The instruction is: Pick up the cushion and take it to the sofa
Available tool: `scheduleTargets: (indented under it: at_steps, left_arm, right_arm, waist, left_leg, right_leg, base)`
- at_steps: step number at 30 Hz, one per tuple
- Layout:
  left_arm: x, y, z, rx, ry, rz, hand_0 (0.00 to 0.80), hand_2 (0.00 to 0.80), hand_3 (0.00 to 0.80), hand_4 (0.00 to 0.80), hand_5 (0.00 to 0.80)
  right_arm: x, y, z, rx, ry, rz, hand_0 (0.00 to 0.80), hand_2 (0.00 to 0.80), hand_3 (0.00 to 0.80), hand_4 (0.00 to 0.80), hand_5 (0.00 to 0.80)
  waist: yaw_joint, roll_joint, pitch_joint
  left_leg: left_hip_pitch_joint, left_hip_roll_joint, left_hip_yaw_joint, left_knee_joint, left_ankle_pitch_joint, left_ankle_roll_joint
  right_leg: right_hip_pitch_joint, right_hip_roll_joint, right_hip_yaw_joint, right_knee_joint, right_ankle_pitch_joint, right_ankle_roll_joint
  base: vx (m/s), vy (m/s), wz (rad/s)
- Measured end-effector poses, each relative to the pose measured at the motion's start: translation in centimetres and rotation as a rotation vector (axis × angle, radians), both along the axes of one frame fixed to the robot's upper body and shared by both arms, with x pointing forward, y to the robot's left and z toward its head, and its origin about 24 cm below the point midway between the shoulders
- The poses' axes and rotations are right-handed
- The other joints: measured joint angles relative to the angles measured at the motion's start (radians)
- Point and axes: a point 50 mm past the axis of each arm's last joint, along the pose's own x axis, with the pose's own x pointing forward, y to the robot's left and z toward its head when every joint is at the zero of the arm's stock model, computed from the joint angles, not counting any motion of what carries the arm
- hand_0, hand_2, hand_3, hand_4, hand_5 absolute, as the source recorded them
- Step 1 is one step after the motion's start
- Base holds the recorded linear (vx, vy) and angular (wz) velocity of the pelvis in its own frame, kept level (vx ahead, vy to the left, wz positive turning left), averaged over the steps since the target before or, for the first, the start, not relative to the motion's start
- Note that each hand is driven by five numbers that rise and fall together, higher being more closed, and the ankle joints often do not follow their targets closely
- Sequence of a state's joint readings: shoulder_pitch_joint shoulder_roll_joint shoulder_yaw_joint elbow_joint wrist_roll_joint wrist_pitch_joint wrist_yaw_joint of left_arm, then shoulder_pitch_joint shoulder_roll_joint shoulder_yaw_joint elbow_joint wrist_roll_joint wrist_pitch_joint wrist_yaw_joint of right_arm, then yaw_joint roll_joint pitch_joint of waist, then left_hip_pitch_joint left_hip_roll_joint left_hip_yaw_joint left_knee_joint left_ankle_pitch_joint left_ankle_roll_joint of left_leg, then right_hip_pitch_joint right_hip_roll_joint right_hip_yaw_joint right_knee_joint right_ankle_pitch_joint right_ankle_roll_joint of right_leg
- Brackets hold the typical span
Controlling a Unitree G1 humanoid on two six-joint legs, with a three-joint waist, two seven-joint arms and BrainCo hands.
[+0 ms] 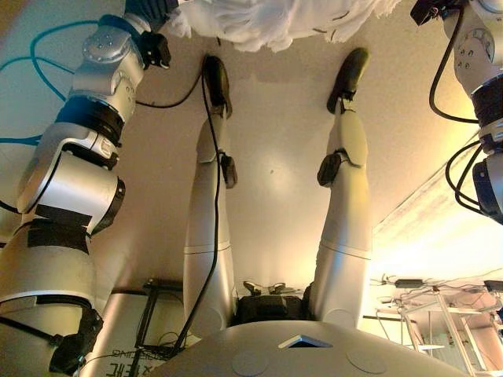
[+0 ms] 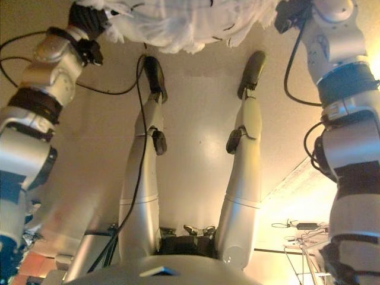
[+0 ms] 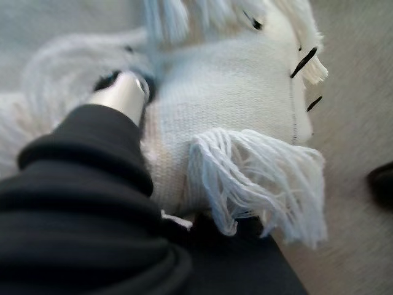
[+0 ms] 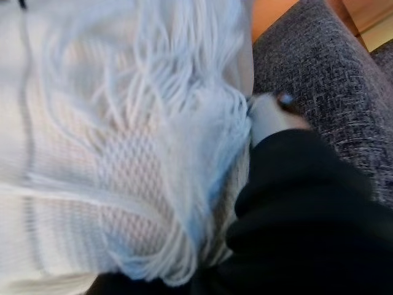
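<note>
Left hand is pressing into the left side of one white knitted cushion; a finger is digging into the knit, the rest hidden, so can't tell its grip. Cushion is hanging between both hands at the top of the head views, off the floor, fringe tassels dangling. Right hand is pushing into the opposite side, fingers buried in fringe, grip unclear too. One grey woven sofa is showing just beside the right hand. Judgement: keep squeeze even both sides, lower cushion level onto the seat before easing off.
</note>
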State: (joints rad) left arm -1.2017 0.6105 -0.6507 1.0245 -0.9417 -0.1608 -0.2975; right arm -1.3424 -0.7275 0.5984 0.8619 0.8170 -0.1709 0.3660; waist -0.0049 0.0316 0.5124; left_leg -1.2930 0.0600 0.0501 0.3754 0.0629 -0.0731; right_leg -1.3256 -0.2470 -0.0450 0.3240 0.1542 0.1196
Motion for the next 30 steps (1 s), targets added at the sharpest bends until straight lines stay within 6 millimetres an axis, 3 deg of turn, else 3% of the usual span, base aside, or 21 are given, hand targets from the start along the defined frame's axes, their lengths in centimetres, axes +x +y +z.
scheduleTargets:
  at_steps: [4,7,12,15,19,24,30]
  left_arm:
    - [-0.5,-0.6,-1.9,-0.039,0.032,-0.071,0.8,0.8,0.8,0.8,0.8]
    - [-1.2,-0.8,-4.4,-0.079,0.078,-0.098,0.8,0.8,0.8,0.8,0.8]
    - [-4.1,-0.8,-11.1,-0.179,0.189,-0.148,0.8,0.8,0.8,0.8,0.8]
    - [-6.3,-0.6,-14.0,-0.223,0.24,-0.17,0.8,0.8,0.8,0.8,0.8]
    - [-9.0,-0.5,-17.6,-0.274,0.347,-0.169,0.8,0.8,0.8,0.8,0.8]
    - [-11.7,-0.4,-19.7,-0.285,0.443,-0.184,0.8,0.8,0.8,0.8,0.8]
    - [-14.1,0.4,-20.3,-0.31,0.447,-0.123,0.8,0.8,0.8,0.8,0.8]
  right_arm:
    - [-0.2,-0.3,-1.5,0.024,0.009,0.013,0.8,0.8,0.8,0.8,0.8]
    - [-0.6,-0.9,-3.5,0.065,0.008,0.024,0.8,0.8,0.8,0.8,0.8]
    - [-2.4,-2.3,-11.0,0.154,0.085,0.003,0.8,0.8,0.8,0.8,0.8]
    - [-4.0,-2.6,-14.6,0.219,0.124,-0.005,0.8,0.8,0.8,0.8,0.8]
    - [-6.2,-3.1,-19.7,0.309,0.221,-0.048,0.8,0.8,0.8,0.8,0.8]
    - [-9.8,-3.2,-24.0,0.335,0.32,-0.079,0.8,0.8,0.8,0.8,0.8]
    - [-12.1,-2.4,-25.7,0.35,0.354,-0.085,0.8,0.8,0.8,0.8,0.8]
  waist:
    - [0.005,0.0,0.0]
    - [0.009,0.01,0.005]
    - [0.013,0.014,0.008]
    - [-0.005,0.012,0.007]
    - [-0.008,-0.021,0.011]
    - [-0.009,-0.068,0.004]
    - [-0.006,-0.111,-0.054]
  left_leg:
    - [0.001,0.0,-0.001,0.0,0.0,0.0]
    - [0.02,0.001,-0.007,0.002,0.001,-0.001]
    - [0.169,0.006,-0.03,-0.011,0.004,-0.008]
    - [0.276,0.008,-0.059,-0.021,0.004,-0.018]
    - [0.493,0.03,-0.055,-0.056,-0.002,-0.024]
    - [0.789,0.059,-0.045,-0.147,-0.006,-0.034]
    - [1.013,0.088,-0.017,-0.247,-0.011,-0.046]
  right_leg:
    - [0.0,-0.001,-0.002,0.002,-0.003,0.0]
    - [0.025,-0.001,-0.009,0.004,-0.004,-0.001]
    - [0.184,0.002,-0.036,0.01,-0.022,-0.006]
    - [0.301,0.004,-0.056,0.029,-0.055,-0.011]
    - [0.52,0.023,-0.078,-0.002,-0.071,-0.013]
    - [0.826,0.051,-0.105,-0.116,-0.066,-0.014]
    - [1.044,0.079,-0.119,-0.224,-0.049,-0.021]
  base:
    - [-0.048,-0.049,0.01]
    - [-0.077,-0.09,0.0]
    - [-0.094,-0.146,-0.01]
    - [-0.022,-0.16,0.14]
    - [-0.012,-0.139,-0.05]
    - [0.057,-0.128,-0.11]
    - [0.113,-0.084,-0.12]
